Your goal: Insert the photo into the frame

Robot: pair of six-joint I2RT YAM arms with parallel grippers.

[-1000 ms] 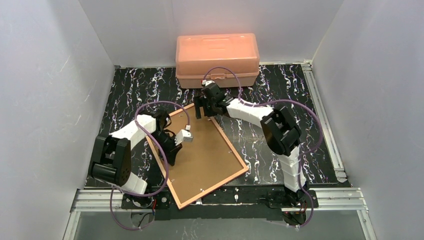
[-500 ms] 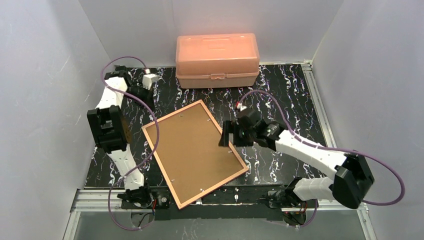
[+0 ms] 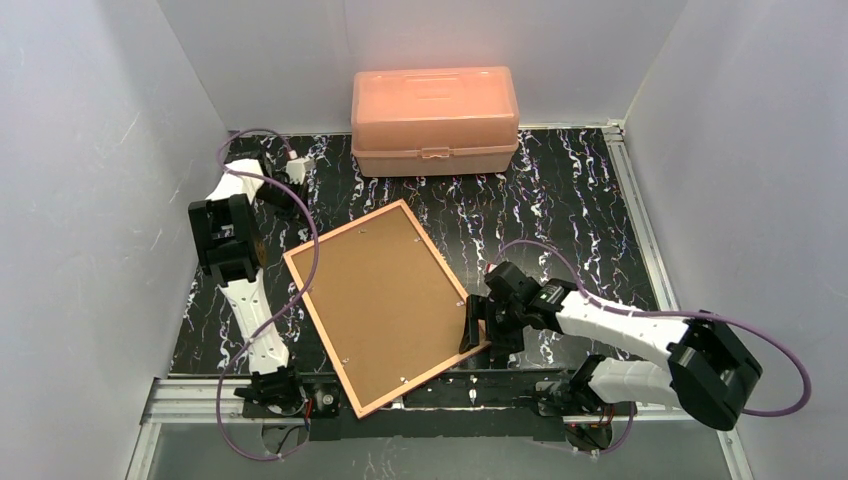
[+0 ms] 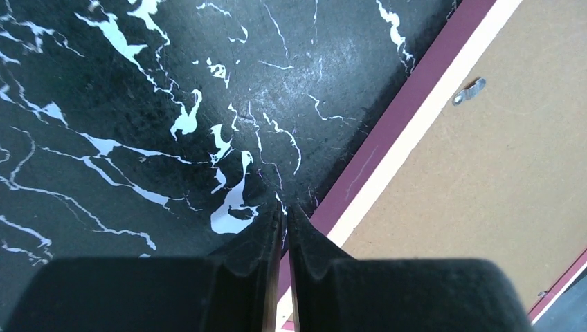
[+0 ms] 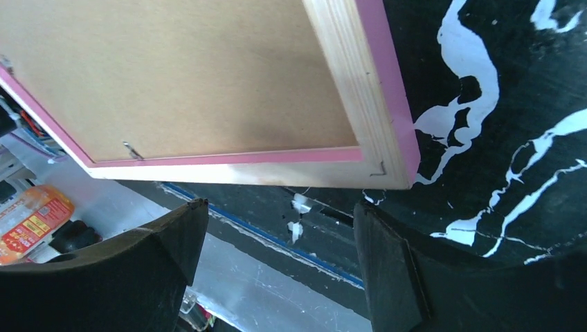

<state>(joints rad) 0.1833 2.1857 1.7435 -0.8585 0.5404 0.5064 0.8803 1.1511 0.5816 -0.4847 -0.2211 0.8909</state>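
The frame [image 3: 440, 257] lies face down on the marbled table [image 3: 560, 200] with its brown backing board [image 3: 385, 305] seated and a clip [image 4: 469, 90] showing. The job looks nearly finished, but I can't see the photo, which is presumably under the board. The right gripper [image 5: 278, 206] hovers with its fingers spread wide and holds nothing, the frame's corner just ahead of it. The left gripper [image 4: 284, 211] is pinched closed and empty, with the frame's edge just beside its tips.
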